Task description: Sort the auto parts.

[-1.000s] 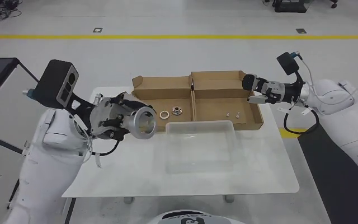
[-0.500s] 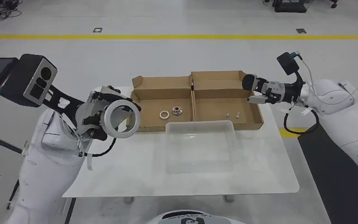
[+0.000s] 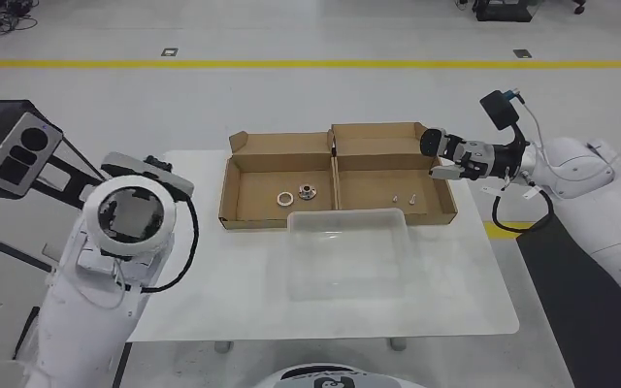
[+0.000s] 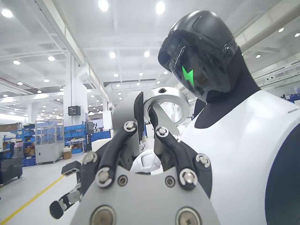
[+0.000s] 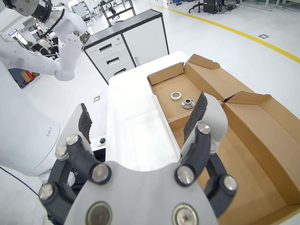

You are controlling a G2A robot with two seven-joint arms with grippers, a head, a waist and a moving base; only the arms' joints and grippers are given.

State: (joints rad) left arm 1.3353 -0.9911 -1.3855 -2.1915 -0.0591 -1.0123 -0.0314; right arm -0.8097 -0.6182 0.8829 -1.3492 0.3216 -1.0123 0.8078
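Beneath my right fingers (image 5: 199,111), spread apart and empty, the white desk (image 3: 466,291) carries a two-compartment cardboard box (image 3: 388,136) right under them and a clear tray (image 5: 138,127) just beside it. Between my left fingers (image 4: 140,111), clamped on its wall well away from the box, sits the large metal collar (image 4: 180,99); beyond my right fingers, in the far compartment, lie a small ring (image 5: 175,95) and a flanged hub (image 5: 188,103).

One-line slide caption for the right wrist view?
Open right gripper at one end of the cardboard box; a metal ring and a flanged bushing lie in its far compartment.
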